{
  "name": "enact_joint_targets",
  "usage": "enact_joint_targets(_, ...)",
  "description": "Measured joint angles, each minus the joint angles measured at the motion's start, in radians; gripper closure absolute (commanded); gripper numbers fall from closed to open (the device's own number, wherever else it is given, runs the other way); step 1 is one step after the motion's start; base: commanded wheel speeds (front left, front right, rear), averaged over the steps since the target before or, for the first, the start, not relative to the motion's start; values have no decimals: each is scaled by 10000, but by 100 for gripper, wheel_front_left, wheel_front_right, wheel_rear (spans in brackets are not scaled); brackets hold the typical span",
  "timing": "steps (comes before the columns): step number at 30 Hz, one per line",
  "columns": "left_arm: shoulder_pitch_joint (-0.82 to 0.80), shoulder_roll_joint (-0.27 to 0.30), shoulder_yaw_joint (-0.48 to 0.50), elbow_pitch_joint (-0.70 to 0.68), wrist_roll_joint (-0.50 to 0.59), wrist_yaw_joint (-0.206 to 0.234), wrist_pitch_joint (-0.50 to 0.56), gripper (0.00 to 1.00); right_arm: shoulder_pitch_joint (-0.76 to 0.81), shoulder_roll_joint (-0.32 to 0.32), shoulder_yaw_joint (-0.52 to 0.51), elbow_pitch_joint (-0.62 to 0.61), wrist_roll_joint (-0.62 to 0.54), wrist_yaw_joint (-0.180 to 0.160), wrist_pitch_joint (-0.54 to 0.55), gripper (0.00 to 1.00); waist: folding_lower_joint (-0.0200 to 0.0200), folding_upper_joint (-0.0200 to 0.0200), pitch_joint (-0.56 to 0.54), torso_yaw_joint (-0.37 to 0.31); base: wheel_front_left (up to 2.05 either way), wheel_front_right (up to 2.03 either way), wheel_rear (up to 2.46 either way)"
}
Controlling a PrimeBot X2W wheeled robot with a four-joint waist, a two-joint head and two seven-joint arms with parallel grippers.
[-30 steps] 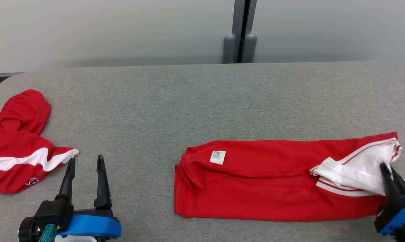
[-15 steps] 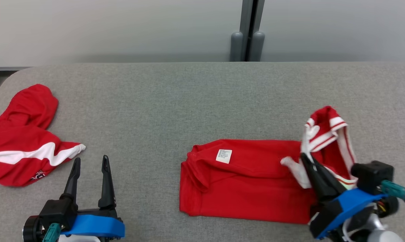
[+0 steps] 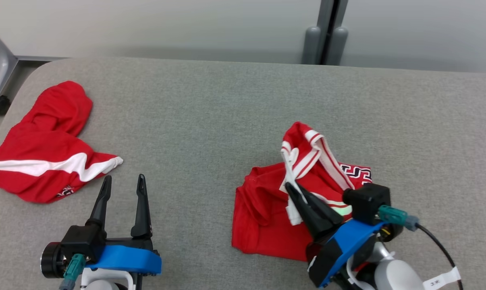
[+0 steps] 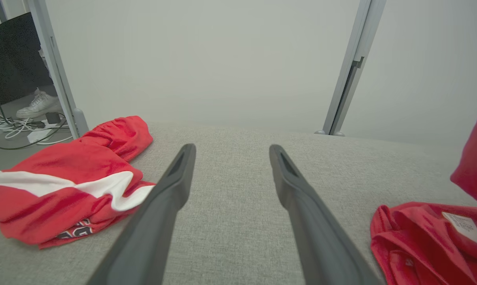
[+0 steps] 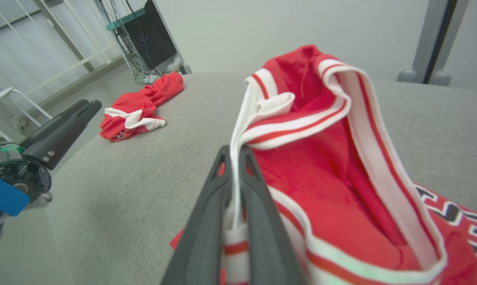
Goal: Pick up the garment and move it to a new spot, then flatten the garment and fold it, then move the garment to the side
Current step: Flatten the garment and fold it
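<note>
The red garment (image 3: 263,213) lies part-folded on the grey desk (image 3: 210,112), right of centre and near the robot, with its striped white trim (image 3: 307,155) raised above the rest. The right claw (image 3: 291,186) is clamped on that trim, fingers pressed together with the white band between them. The left claw (image 3: 124,177) hovers over bare desk with its fingers apart, between this piece and a second red garment (image 3: 45,157) crumpled at the left edge. The step looks like the fold across: the raised end wants carrying leftward, high enough not to drag and bunch the layer beneath, then lowering so the trim lands square along the left edge. Since the grip is on a thin band only, a slow arc should let the sagging cloth drape flat; the left claw could pin the left edge against sliding
</note>
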Motion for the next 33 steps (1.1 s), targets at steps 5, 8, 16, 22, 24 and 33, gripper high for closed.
enact_joint_targets(5, -115, 2, -148, 82, -84, 15, 0, 0, -314, 23, 696, 694, 464, 0, -430, 100, 0, 0, 131, 277, 0, 0, 0)
enact_joint_targets(8, -223, 2, -219, 144, -119, 31, 0, 0, -473, 25, 957, 1241, 644, 0, -706, 44, 0, 0, 193, 386, 0, 0, 0)
enact_joint_targets(16, -244, 0, -63, 222, -102, 56, -2, 0, -824, 40, 1104, 1484, 777, 0, -1787, 0, 0, 0, 79, 141, 0, 0, 0)
enact_joint_targets(22, -174, 0, -23, 226, -71, 2, 0, 0, -912, 42, -13, 846, 115, 0, -2543, 0, 0, -1, -152, -283, 0, 0, 0)
enact_joint_targets(24, -139, 0, -31, 213, -69, -2, 0, 0, -853, 42, -589, 575, -180, 0, -2717, 0, 0, 0, -240, -415, 0, 0, 0)
enact_joint_targets(33, 80, -2, -31, 226, 25, -44, 0, 0, 484, 33, -2894, -299, -1049, 0, -3091, 0, 0, 0, -571, -773, 0, 0, 0)
